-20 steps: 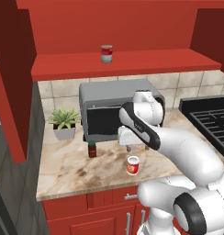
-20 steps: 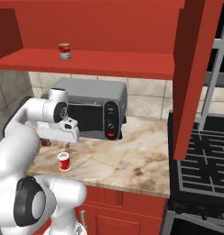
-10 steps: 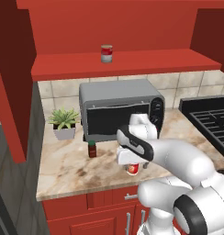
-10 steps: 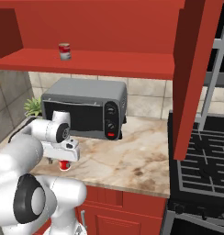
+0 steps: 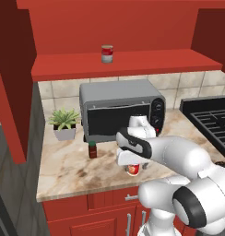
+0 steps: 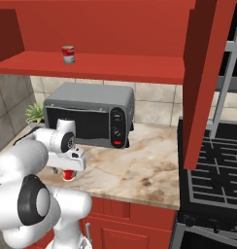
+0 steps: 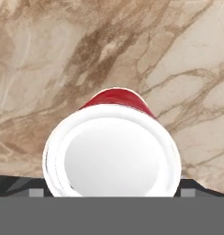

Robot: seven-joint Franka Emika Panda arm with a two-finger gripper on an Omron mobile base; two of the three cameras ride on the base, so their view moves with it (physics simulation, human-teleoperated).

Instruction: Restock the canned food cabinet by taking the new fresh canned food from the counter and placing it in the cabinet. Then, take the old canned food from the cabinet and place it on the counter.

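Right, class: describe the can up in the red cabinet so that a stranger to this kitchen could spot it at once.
Find the red cabinet above the grey toaster oven. On its shelf, left of the middle, stands the old canned food. Its grey-silver lower part sets it apart from the red-orange can on the counter.

Open counter (image 5: 73, 173) left of the red can (image 5: 133, 168), toaster oven (image 5: 119, 108) close behind
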